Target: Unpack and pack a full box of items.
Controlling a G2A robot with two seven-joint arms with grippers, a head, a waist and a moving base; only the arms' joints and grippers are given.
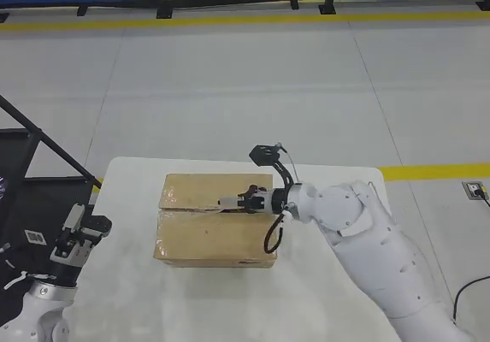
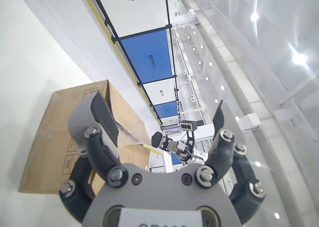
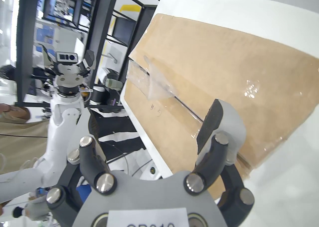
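box (image 1: 215, 227): brown cardboard, on the white desk (image 1: 313, 291), top flaps shut and flat.
seam (image 3: 187, 109): along the middle of the box top, under clear tape (image 3: 154, 83); tape end lifted and crumpled at the box end nearer the left arm.
contents: hidden under the shut flaps; full by the task's word, so probably heavy and better opened in place than lifted.
handling: cardboard stiff at edges and corners, likely to give near the seam; tape thin, slick and clingy, liable to tear.
hold: probably the loose tape end, pinched close to the cardboard; after that, a flap's free edge along the seam.
right gripper (image 1: 232, 203): just above the box top, over the seam, jaws wide, holding nothing.
left gripper (image 2: 159, 113): beyond the box end with the loose tape, well apart from the box, pointing up, jaws wide, empty.
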